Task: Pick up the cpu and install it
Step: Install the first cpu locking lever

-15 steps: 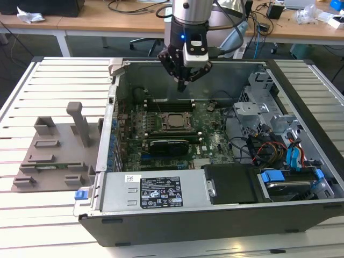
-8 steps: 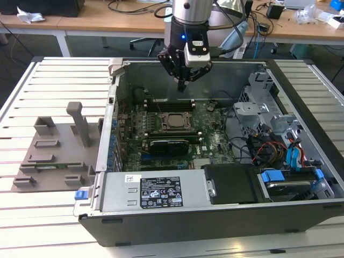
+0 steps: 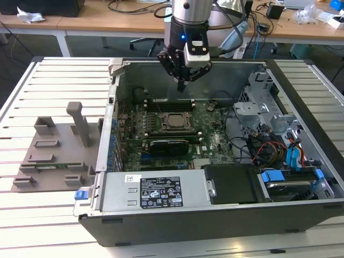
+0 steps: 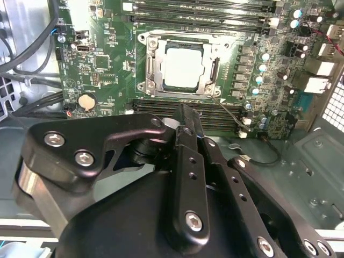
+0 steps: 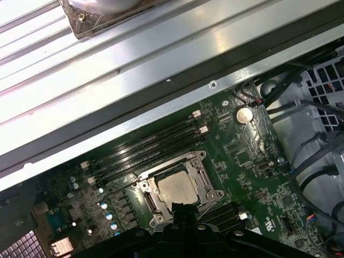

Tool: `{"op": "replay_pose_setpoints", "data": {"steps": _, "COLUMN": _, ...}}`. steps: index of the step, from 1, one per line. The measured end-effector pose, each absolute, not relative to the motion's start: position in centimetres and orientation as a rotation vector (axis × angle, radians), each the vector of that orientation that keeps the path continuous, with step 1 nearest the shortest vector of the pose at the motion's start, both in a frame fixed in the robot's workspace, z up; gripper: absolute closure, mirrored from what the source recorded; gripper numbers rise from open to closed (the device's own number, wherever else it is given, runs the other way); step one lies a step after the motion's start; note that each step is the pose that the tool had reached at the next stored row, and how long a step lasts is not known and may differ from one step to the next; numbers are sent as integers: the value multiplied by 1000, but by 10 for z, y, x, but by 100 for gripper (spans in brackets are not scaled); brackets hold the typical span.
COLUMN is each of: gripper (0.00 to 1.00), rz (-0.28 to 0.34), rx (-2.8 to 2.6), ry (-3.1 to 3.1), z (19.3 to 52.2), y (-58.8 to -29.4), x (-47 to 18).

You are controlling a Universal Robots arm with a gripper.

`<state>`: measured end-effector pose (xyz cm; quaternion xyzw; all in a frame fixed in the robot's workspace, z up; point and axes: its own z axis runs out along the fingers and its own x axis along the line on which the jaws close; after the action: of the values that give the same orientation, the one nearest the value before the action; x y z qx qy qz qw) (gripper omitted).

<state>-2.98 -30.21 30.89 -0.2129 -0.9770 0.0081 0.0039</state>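
A: Start with the exterior view. Where does the work stand?

B: The gripper (image 3: 184, 81) hangs over the far side of the open computer case (image 3: 161, 226), above the motherboard (image 3: 215, 140). Its fingers look drawn together at the tips with nothing between them. The cpu (image 3: 173, 121) lies in the socket frame (image 3: 161, 129) near the board's middle, so by my reading the placing is done.

A: And the second wrist view?

B: The cpu (image 4: 183, 66) sits flat and square inside the socket frame (image 4: 156, 67), silvery top up. The gripper (image 4: 184, 115) is clear of it, fingers pressed together and empty. Whether the frame's latch is locked down I cannot tell.

A: The first wrist view?

B: Same story: cpu (image 5: 177, 187) seated in the socket frame (image 5: 207, 185), memory slots (image 5: 145, 150) just beside it, a coin cell (image 5: 244, 114) farther off.

A: Any writing?

B: A white sticker and a black label (image 3: 161, 192) on the near housing carry print, too small to read.
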Motion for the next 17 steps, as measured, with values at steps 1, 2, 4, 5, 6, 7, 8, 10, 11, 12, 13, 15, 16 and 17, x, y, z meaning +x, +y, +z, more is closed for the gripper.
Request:
{"op": "replay_pose_setpoints", "data": {"steps": 1, "gripper": 89, "rz": 25, "rx": -667, "ry": -3062, "z": 309, "y": -302, "x": -31}}
{"op": "replay_pose_setpoints", "data": {"steps": 2, "gripper": 89, "rz": 25, "rx": -667, "ry": -3062, "z": 309, "y": -302, "x": -33}}
{"op": "replay_pose_setpoints", "data": {"steps": 4, "gripper": 89, "rz": 25, "rx": -667, "ry": -3062, "z": 307, "y": -302, "x": -37}}
{"op": "replay_pose_setpoints", "data": {"steps": 5, "gripper": 89, "rz": 25, "rx": -667, "ry": -3062, "z": 306, "y": -301, "x": -40}}
{"op": "replay_pose_setpoints", "data": {"steps": 6, "gripper": 89, "rz": 25, "rx": -667, "ry": -3062, "z": 304, "y": -301, "x": -44}}
{"op": "replay_pose_setpoints", "data": {"steps": 7, "gripper": 89, "rz": 25, "rx": -667, "ry": -3062, "z": 302, "y": -300, "x": -46}}
{"op": "replay_pose_setpoints", "data": {"steps": 8, "gripper": 89, "rz": 25, "rx": -667, "ry": -3062, "z": 301, "y": -300, "x": -49}}
{"op": "replay_pose_setpoints", "data": {"steps": 10, "gripper": 89, "rz": 26, "rx": -666, "ry": -3062, "z": 298, "y": -298, "x": -53}}
{"op": "replay_pose_setpoints", "data": {"steps": 11, "gripper": 89, "rz": 25, "rx": -664, "ry": -3062, "z": 296, "y": -296, "x": -56}}
{"op": "replay_pose_setpoints", "data": {"steps": 12, "gripper": 89, "rz": 25, "rx": -652, "ry": -3065, "z": 293, "y": -294, "x": -59}}
{"op": "replay_pose_setpoints", "data": {"steps": 13, "gripper": 89, "rz": 25, "rx": -649, "ry": -3066, "z": 293, "y": -293, "x": -61}}
{"op": "replay_pose_setpoints", "data": {"steps": 15, "gripper": 89, "rz": 25, "rx": -640, "ry": -3068, "z": 290, "y": -289, "x": -65}}
{"op": "replay_pose_setpoints", "data": {"steps": 16, "gripper": 89, "rz": 25, "rx": -636, "ry": -3069, "z": 289, "y": -287, "x": -69}}
{"op": "replay_pose_setpoints", "data": {"steps": 17, "gripper": 89, "rz": 25, "rx": -635, "ry": -3069, "z": 288, "y": -286, "x": -71}}
